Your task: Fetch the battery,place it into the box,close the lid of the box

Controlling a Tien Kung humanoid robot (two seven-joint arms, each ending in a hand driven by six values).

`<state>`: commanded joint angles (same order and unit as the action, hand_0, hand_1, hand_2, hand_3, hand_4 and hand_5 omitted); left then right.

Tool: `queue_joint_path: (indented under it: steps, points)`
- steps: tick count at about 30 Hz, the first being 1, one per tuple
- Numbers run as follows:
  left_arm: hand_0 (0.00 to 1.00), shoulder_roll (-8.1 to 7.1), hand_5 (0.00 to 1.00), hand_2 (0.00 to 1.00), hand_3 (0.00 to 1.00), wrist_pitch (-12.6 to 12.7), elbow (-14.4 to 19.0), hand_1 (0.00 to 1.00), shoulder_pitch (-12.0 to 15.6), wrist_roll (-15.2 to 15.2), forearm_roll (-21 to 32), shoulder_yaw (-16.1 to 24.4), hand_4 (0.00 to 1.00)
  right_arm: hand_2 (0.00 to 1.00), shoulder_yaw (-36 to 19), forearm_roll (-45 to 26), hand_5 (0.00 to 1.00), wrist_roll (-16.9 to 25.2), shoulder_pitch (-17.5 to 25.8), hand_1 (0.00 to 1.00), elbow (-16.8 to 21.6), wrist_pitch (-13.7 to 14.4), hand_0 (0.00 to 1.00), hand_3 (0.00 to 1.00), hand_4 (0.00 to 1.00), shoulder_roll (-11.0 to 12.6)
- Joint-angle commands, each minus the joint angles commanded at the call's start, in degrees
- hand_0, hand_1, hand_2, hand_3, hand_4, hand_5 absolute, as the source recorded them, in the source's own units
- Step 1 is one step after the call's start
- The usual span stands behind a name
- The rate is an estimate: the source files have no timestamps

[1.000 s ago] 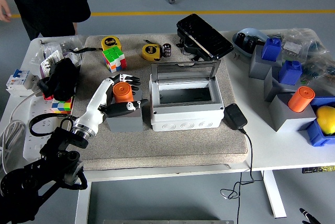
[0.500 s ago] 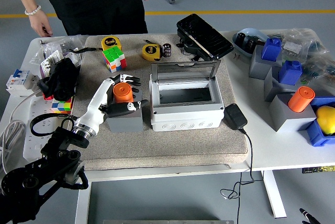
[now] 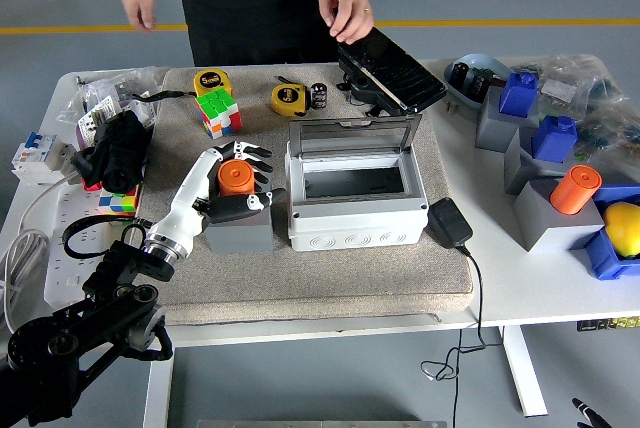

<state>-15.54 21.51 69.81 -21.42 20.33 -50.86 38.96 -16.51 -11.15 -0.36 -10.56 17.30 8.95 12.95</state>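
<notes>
L hand (image 3: 232,186) fingers curled round orange battery (image 3: 235,177) on grey block (image 3: 240,231); box (image 3: 352,198) lid up.

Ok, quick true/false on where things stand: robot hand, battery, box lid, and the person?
1. The left robot hand has its fingers around the orange battery. True.
2. The battery is inside the box. False: it sits on a grey block left of it.
3. The box lid is shut. False: it stands open.
4. A person's hand is over the black device. True.
</notes>
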Motion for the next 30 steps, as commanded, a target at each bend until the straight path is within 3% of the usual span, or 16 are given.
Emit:
queue_joint_path:
  steps: [3,4,9,10,15,16,23,30]
  points:
    - [0.249,-0.01,0.002,0.434,0.475,0.62,0.09,0.376,-0.08,0.32,0.43,-0.22,0.689,0.661,-0.05,0.01,0.502,0.0,-0.01,0.639,-0.01,0.0,0.582,0.576,0.939,0.0]
    - [0.245,-0.01,0.002,0.408,0.425,0.79,0.07,0.371,-0.13,0.24,0.47,-0.31,0.515,0.662,-0.03,-0.01,0.501,-0.01,-0.01,0.639,-0.01,-0.02,0.582,0.576,0.938,0.0]
    - [0.245,0.03,0.002,0.408,0.425,1.37,-0.02,0.371,-0.23,-0.19,0.14,-0.63,0.515,0.662,-0.06,0.05,0.501,-0.02,-0.04,0.639,0.0,-0.02,0.582,0.576,0.938,0.01]
    - [0.227,0.05,0.002,0.376,0.373,1.57,-0.06,0.332,-0.26,-0.25,0.06,-0.71,0.343,0.662,-0.03,0.01,0.502,0.0,-0.03,0.639,-0.01,-0.02,0.581,0.576,0.938,0.01]
    - [0.227,0.1,0.002,0.376,0.373,1.86,0.03,0.332,-0.31,-0.17,0.05,-0.77,0.343,0.662,-0.06,-0.03,0.502,0.02,-0.01,0.639,0.0,0.01,0.581,0.576,0.938,0.0]
    - [0.203,0.13,0.002,0.339,0.319,1.86,0.07,0.297,-0.33,-0.07,0.22,-0.72,0.263,0.661,-0.04,-0.04,0.502,0.04,0.0,0.639,0.0,0.01,0.582,0.576,0.938,0.0]
    - [0.181,0.28,0.002,0.319,0.293,1.61,0.28,0.274,-0.53,0.51,0.95,-0.47,0.243,0.66,-0.02,-0.01,0.5,0.1,-0.04,0.638,0.0,0.04,0.584,0.576,0.937,0.0]
    - [0.172,0.27,0.002,0.309,0.28,1.31,3.45,0.263,-0.4,0.31,0.41,1.07,0.208,0.66,-0.01,-0.04,0.5,0.18,-0.1,0.638,-0.02,0.08,0.582,0.575,0.936,0.0]
